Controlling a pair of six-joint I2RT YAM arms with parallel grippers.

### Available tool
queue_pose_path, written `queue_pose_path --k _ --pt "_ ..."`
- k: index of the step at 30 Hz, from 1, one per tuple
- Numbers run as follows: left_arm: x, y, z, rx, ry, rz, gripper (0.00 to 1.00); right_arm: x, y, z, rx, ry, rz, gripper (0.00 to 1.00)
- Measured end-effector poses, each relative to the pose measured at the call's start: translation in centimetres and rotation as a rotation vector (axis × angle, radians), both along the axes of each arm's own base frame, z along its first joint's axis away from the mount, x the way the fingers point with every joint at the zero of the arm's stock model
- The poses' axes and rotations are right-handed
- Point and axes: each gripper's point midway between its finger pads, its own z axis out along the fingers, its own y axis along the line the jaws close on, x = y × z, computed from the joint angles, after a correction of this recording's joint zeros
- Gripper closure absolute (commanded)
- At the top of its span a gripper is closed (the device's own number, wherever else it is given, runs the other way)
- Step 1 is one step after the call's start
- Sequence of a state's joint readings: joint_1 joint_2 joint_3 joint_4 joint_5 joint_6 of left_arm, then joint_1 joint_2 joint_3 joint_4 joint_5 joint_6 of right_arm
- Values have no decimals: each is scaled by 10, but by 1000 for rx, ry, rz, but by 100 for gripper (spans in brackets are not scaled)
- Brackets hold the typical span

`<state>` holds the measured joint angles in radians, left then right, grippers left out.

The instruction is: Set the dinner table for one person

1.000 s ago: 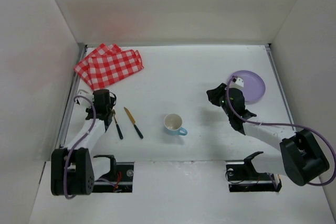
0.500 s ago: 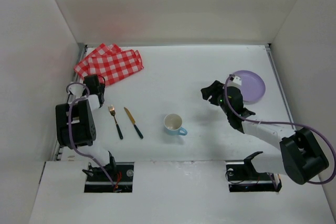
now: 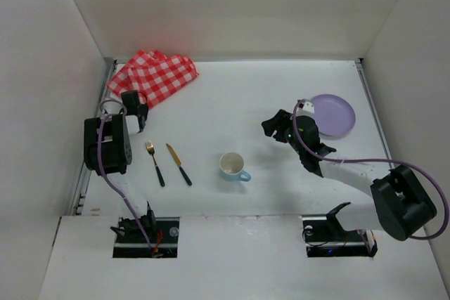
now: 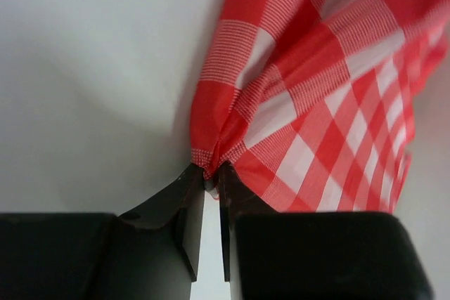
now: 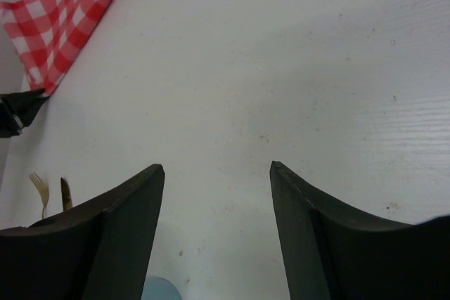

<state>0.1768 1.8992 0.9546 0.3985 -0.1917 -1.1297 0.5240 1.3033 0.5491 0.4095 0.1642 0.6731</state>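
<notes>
The white dinner table (image 3: 232,96) carries a red-and-white checked cloth (image 3: 156,75) at its back left. My left gripper (image 3: 138,109) is shut on the near corner of the cloth (image 4: 295,96), the fabric bunched between the fingertips (image 4: 209,171). A fork (image 3: 154,162) and a knife (image 3: 178,164) lie side by side at the front left. A light-blue cup (image 3: 233,166) with a handle stands in the middle. The purple plate (image 3: 333,114) lies at the right. My right gripper (image 3: 272,126) hovers left of the plate, open and empty (image 5: 216,168), over bare table.
Metal rails (image 3: 95,147) run along the table's left and right edges, with white walls behind them. The fork (image 5: 39,189) and knife (image 5: 66,193) tips show low left in the right wrist view, and the cup's rim (image 5: 159,289) shows at the bottom.
My left gripper has left the fork, gone back to the cloth and shut on its corner; the cloth has shifted and bunched. My right gripper has opened and moved left, away from the plate.
</notes>
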Motion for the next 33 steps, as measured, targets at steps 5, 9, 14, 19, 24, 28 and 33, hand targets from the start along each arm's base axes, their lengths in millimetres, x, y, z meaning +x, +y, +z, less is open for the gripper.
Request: queue_pose_path --k 5,9,14,19,24,28,33 --pt "14 -120 7 -21 -42 -267 93 0 0 1 -2 -4 2 32" --pt "0 -229 9 -52 -62 -508 93 0 0 1 -5 -5 2 31" --pt "-22 -307 6 -69 -67 -688 76 0 -2 5 -12 -19 -2 27" --pt "-35 -331 18 -62 -93 -772 55 1 -5 9 -33 -42 -3 26" --pt "-59 -318 64 -29 -177 -806 52 5 -3 9 -71 -49 13 33" --pt "-77 -282 123 -4 -328 -753 51 14 18 19 -114 -49 69 69" --pt "-61 -212 134 24 -362 -587 53 38 80 41 -176 -55 182 71"
